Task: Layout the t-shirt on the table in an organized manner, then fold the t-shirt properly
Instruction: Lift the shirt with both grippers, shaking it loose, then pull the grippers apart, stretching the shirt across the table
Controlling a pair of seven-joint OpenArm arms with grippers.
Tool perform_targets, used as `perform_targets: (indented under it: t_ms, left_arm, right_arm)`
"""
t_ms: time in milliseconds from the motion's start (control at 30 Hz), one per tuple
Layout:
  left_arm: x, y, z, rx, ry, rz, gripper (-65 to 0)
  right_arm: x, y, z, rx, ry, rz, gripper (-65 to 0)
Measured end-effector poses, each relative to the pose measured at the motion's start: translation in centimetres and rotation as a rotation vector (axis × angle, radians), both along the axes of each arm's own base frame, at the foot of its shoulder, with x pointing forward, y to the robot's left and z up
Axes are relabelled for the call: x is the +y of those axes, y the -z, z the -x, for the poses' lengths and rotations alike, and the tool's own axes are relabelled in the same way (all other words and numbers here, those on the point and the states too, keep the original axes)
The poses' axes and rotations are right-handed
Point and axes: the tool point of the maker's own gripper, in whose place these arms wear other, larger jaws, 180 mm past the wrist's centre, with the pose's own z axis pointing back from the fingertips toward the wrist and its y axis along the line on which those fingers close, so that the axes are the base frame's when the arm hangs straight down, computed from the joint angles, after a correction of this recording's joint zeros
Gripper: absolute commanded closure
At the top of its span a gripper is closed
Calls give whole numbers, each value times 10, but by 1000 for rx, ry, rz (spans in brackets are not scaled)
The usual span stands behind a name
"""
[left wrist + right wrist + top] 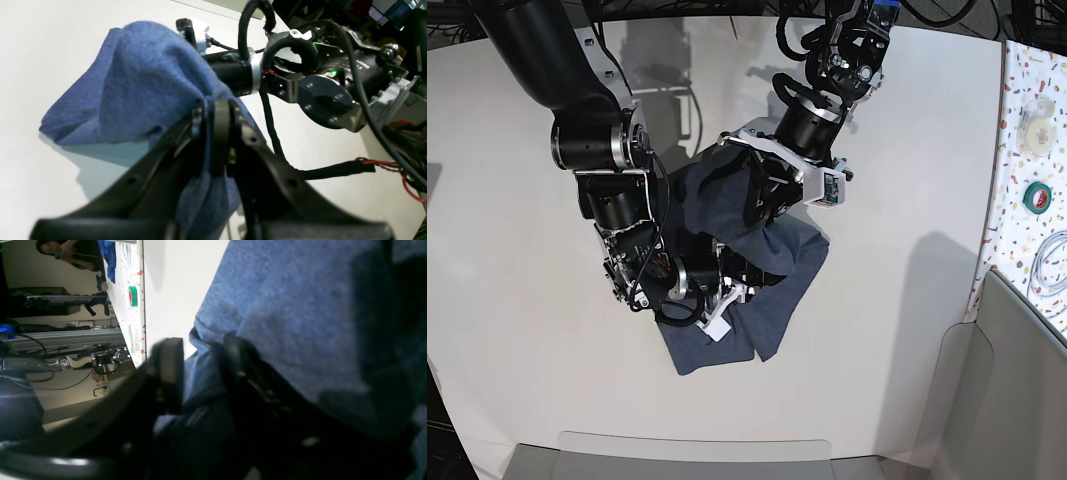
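Note:
The navy-blue t-shirt is bunched in a heap at the middle of the white table, part lifted and part trailing on the surface. My left gripper is shut on a gathered fold of the t-shirt, which drapes away over the table. In the base view this gripper is half buried in cloth. My right gripper has its jaws partly apart, with a fold of the t-shirt lying between the fingers. It is above the table at the heap's middle. No lettering shows.
The right arm's wrist and cables hang close beside the left gripper. A speckled strip with a green tape roll borders the table on the right. A grey panel stands at the front right corner. A person sits beyond the table.

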Motion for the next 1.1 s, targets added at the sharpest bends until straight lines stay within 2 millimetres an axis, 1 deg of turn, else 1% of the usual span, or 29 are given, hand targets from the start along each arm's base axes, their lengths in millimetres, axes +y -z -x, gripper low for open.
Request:
perform_targets:
  t_ms: [33, 67, 100, 133, 200, 267, 300, 333, 367, 433, 500, 533, 600, 667, 733, 800, 833, 900, 967, 1000, 1033, 1100]
  left_arm:
    - [1, 0, 0, -2, 2, -6, 0]
    - [3, 3, 0, 4, 14, -24, 0]
    - [1, 6, 2, 24, 39, -44, 0]
    - [-3, 9, 2, 46, 62, -59, 0]
    - [-14, 10, -1, 76, 116, -94, 0]
    - [-34, 7, -1, 94, 210, -126, 0]
    - [-43, 7, 0, 113, 249, -146, 0]
    - [-51, 10, 4, 142, 295, -173, 0]
    - [-59, 15, 10, 172, 346, -206, 0]
    - [-75, 21, 22, 214, 445, -275, 0]
    - [-90, 17, 27, 210, 527, -332, 0]
    - [-97, 14, 29, 198, 559, -355, 0]
    - [-110, 10, 33, 171, 612, -383, 0]
    - [-120, 22, 41, 188, 663, -425, 0]
    - [-129, 33, 54, 191, 730, -490, 0]
    - [-145, 34, 70, 155, 818, -533, 0]
    - [-153, 32, 77, 126, 859, -551, 0]
    - [-166, 30, 87, 81, 923, -580, 0]
    - [-172, 38, 96, 56, 974, -631, 0]
    - [-172, 47, 102, 57, 1003, -671, 0]
    - [-171, 58, 107, 66, 1030, -710, 0]
    - [-169, 78, 116, 87, 1068, -773, 0]
  right_arm:
    - [0, -6, -4, -18, 12, -16, -131]
    - [0, -17, -10, -42, 41, -56, -130]
    - [-4, -28, -18, -64, 72, -95, -129]
    - [-12, -38, -26, -99, 104, -113, -128]
    - [-36, -53, -40, -165, 154, -111, -124]
    - [-67, -71, -55, -229, 218, -122, -75]
    - [-83, -76, -60, -251, 244, -120, -29]
    - [-97, -80, -63, -259, 275, -135, 0]
    - [-107, -82, -64, -261, 300, -146, 0]
    - [-116, -75, -60, -247, 297, -127, 0]
    - [-124, -71, -57, -239, 300, -121, 0]
    - [-130, -73, -58, -239, 311, -130, 0]
    - [-154, -79, -61, -252, 362, -152, 0]
    - [-187, -82, -59, -274, 421, -154, 0]
    - [-213, -80, -49, -291, 449, -131, 0]
    - [-235, -74, -39, -296, 464, -91, 0]
    - [-241, -74, -35, -299, 464, -81, 0]
    - [-252, -81, -31, -323, 481, -91, 0]
    - [-263, -78, -25, -328, 496, -79, 0]
    - [-265, -73, -19, -319, 498, -72, 0]
    - [-264, -63, -12, -299, 493, -61, 0]
    - [-254, -43, 4, -262, 456, -32, -11]
